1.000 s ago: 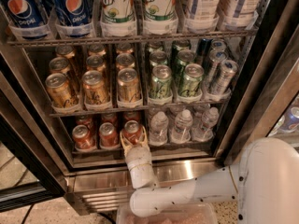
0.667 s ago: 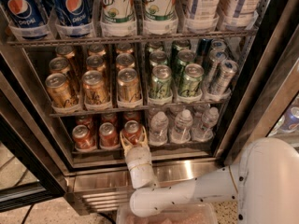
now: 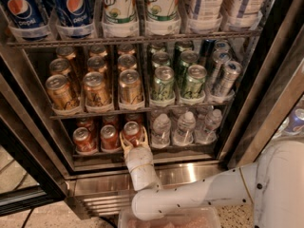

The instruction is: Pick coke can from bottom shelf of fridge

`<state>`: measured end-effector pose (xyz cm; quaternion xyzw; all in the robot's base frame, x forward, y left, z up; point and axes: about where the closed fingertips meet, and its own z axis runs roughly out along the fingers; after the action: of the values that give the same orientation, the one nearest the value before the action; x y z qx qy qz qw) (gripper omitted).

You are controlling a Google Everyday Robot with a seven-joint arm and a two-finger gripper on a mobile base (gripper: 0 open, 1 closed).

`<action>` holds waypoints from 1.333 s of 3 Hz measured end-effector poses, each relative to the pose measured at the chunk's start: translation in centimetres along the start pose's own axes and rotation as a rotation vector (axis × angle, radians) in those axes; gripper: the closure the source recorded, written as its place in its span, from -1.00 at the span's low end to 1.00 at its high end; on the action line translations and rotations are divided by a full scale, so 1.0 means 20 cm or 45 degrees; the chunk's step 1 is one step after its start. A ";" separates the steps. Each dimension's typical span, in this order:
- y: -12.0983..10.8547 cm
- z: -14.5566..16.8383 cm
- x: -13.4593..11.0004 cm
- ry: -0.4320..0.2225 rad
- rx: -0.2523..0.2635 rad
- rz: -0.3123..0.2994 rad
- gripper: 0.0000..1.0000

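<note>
My tool (image 3: 133, 137) was inside the fridge (image 3: 268, 75) at the front of the bottom shelf (image 3: 95, 152), closed around the coke can (image 3: 131, 128), with a finger pressed to each side. That can stood upright in the third lane from the left. Two more red cans (image 3: 83, 139) stood left of it, water bottles (image 3: 183, 127) right of it, and gold cans (image 3: 95, 90) and green cans (image 3: 163, 83) on the rack above.
</note>
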<state>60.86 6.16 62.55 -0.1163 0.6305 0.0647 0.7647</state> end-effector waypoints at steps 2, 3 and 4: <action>-0.01 -0.06 -0.16 0.052 -0.034 0.018 1.00; -0.07 -0.16 -0.17 0.138 -0.084 -0.012 1.00; -0.18 -0.35 -0.12 0.274 -0.149 -0.021 1.00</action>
<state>54.64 1.04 63.96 -0.1721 0.7031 0.0824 0.6850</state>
